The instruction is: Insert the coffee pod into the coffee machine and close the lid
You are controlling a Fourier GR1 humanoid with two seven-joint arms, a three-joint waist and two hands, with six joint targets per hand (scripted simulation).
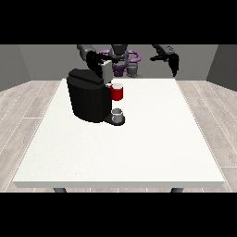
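Hand at the view's left (94, 59) over coffee machine (88, 95), white table (139, 143), wood floor (28, 106)

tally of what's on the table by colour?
Black: 1, the coffee machine
Red: 1, a red thing at the machine
Grey: 1, a grey thing on the machine's base; cannot tell whether it is the pod
Total: 3 on the white table

One coffee machine (88, 95), one table (139, 152) (white), two hands.

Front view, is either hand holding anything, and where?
Hand at the view's right hangs holding nothing; hand at the view's left is at the coffee machine's top, hold unclear.
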